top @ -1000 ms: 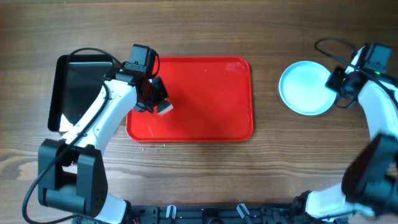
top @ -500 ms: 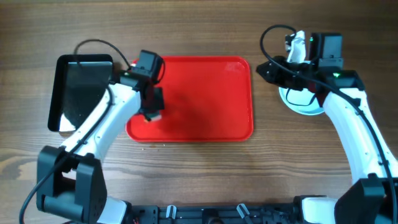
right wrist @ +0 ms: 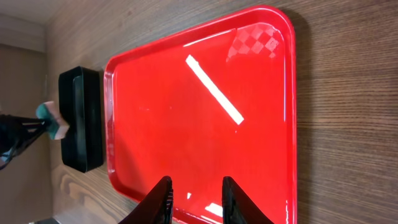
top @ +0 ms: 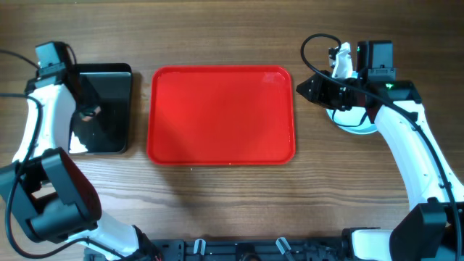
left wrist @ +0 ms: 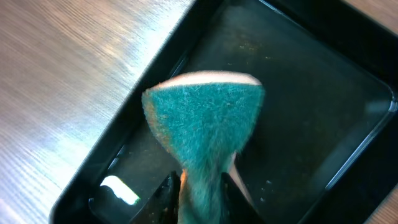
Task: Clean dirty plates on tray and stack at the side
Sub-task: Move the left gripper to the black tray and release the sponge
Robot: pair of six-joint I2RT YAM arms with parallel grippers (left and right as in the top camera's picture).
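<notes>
Left hand: closed on the green sponge, gripping its lower end. The sponge is held above the black tray, which sits at the left side of the table.

Right hand: fingers spread apart with nothing between them, positioned near the right edge of the red tray.

The red tray lies at the table centre. The plates lie on the table just right of the red tray. The right arm hides most of them, so their number cannot be determined.
</notes>
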